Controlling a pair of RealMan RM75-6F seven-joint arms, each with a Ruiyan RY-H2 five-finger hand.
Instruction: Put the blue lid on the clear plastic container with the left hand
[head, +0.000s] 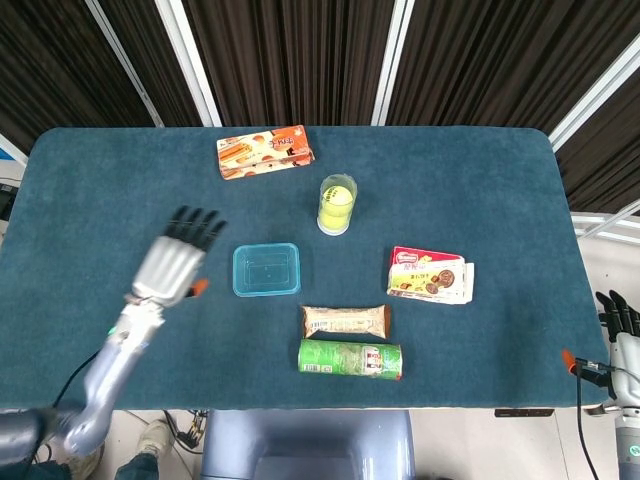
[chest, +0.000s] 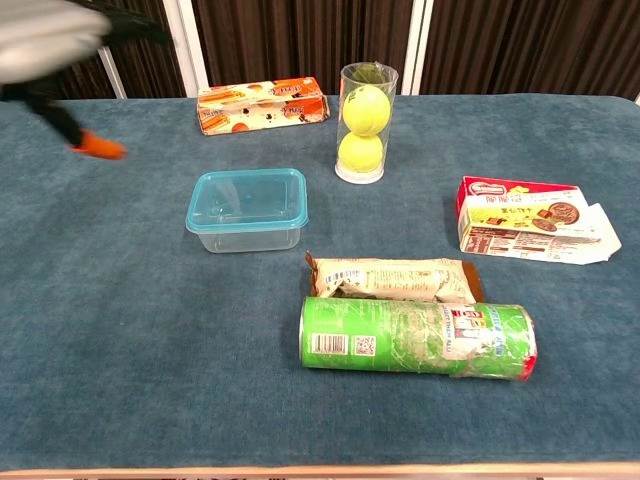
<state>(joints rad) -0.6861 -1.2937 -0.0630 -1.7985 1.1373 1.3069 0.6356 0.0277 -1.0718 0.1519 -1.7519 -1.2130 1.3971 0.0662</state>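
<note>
This looks like a robotics lab or test cell, not a home. A table (head: 100, 200) covered in teal felt-like cloth fills the head view, and behind it, from ten to two o'clock, hang dark pleated curtains (head: 290, 60) divided by white frame bars (head: 395, 50), like a screened-off booth. Cables (head: 585, 400) trail off the table edge at four o'clock. The goods laid out are a loose, staged assortment: a snack box (head: 265, 151) at twelve o'clock, a clear tube of tennis balls (head: 337, 203) near centre, a green chip can (head: 350, 358) at six o'clock.
</note>
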